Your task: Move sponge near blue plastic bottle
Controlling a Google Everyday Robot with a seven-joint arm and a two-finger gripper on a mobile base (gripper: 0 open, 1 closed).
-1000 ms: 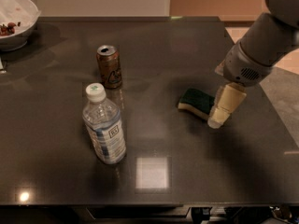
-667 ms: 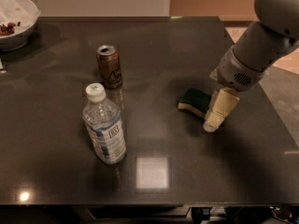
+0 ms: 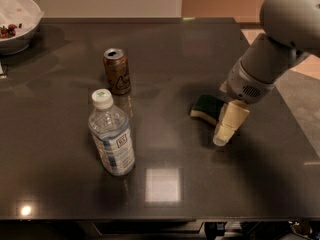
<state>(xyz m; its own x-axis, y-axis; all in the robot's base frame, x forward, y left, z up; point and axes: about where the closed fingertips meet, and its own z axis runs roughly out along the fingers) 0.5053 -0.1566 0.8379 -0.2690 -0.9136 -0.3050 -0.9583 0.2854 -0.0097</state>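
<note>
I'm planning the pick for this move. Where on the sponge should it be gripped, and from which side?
Probably from above, pinching the sponge across its short width at the yellow foam sides: it lies flat, green face up. The gripper sits low at its end away from the blue plastic bottle, so start there.

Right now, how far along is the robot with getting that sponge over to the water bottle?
Early on. Done: nothing of the move itself; the sponge lies on the right of the table, well apart from the blue plastic bottle. In hand: the claw is low beside the sponge's right end. Left: taking the sponge and setting it by the bottle.
</note>
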